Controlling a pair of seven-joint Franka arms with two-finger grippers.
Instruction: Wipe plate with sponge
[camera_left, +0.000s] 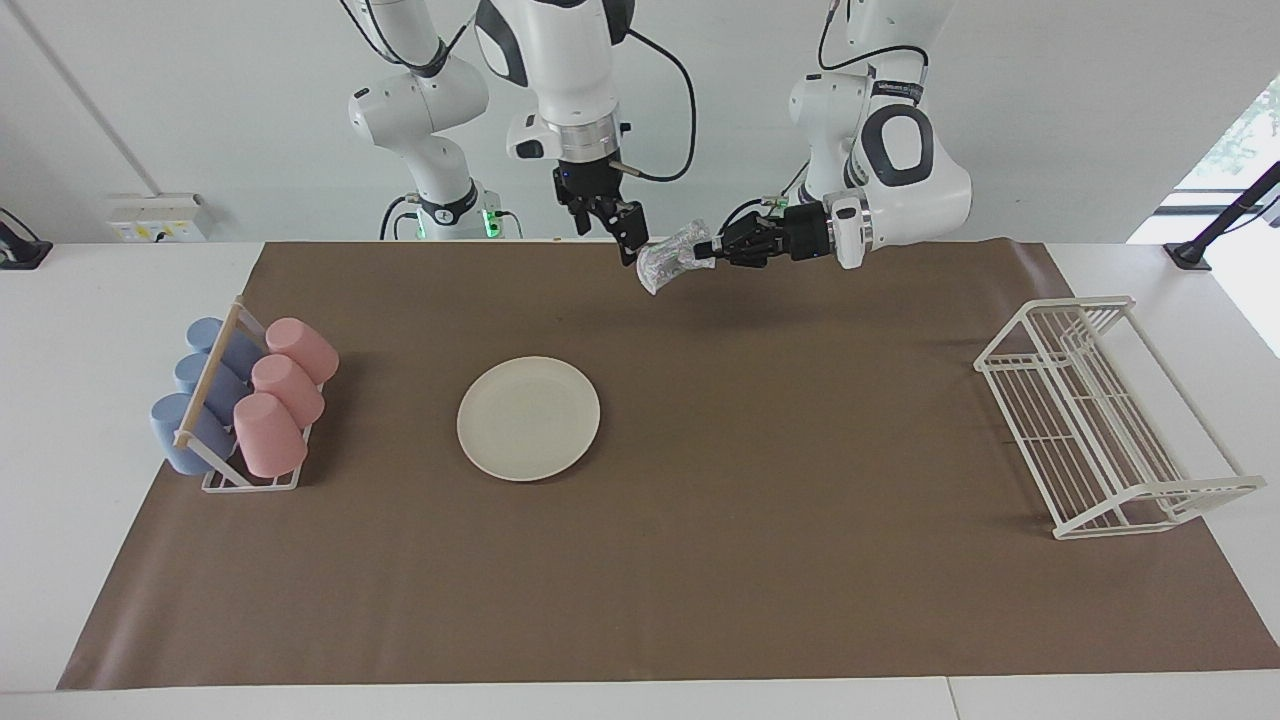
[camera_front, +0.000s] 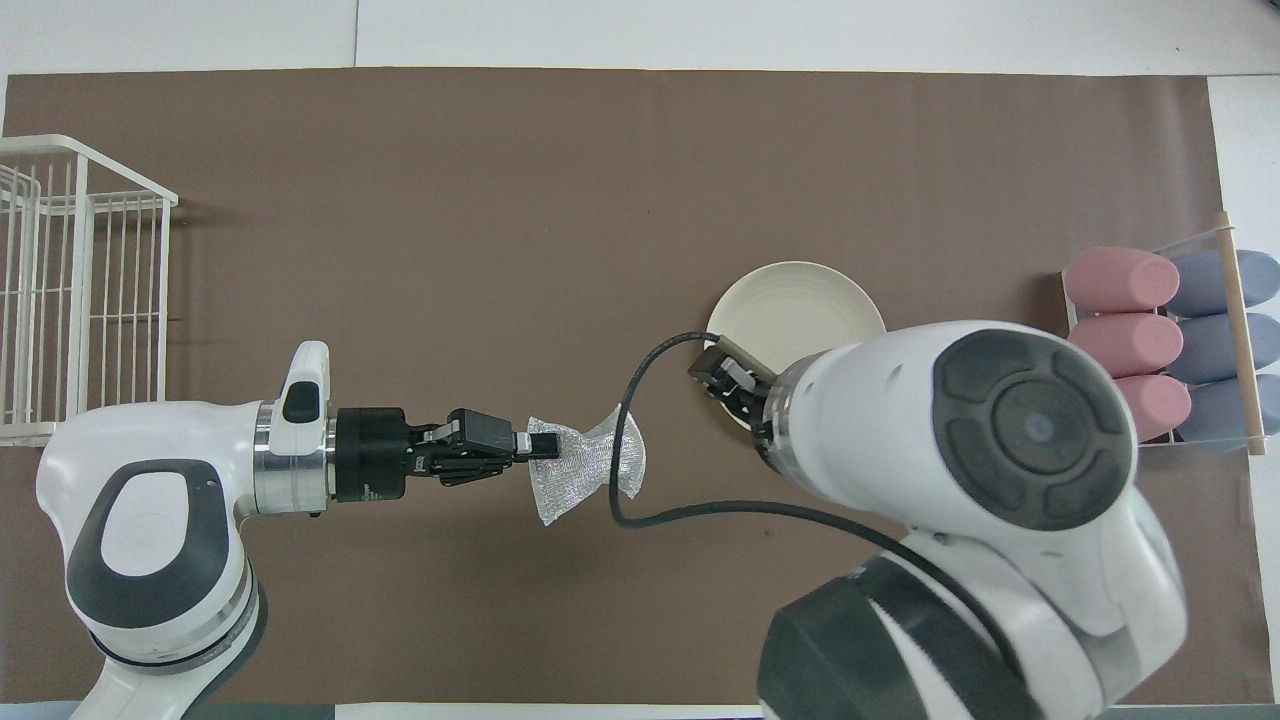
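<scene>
The silvery mesh sponge (camera_left: 668, 262) (camera_front: 585, 468) hangs in the air over the brown mat, close to the robots' edge of the table. My left gripper (camera_left: 706, 250) (camera_front: 534, 446) is shut on one end of it, reaching in sideways. My right gripper (camera_left: 613, 227) stands open just beside the sponge, apart from it, with nothing between its fingers. In the overhead view it is mostly hidden under its own arm. The cream plate (camera_left: 528, 418) (camera_front: 790, 300) lies flat on the mat toward the right arm's end, farther from the robots than the sponge.
A rack (camera_left: 245, 478) of pink and blue cups lying on their sides stands at the right arm's end of the table. A white wire dish rack (camera_left: 1100, 420) stands at the left arm's end. The brown mat (camera_left: 760, 560) covers the table.
</scene>
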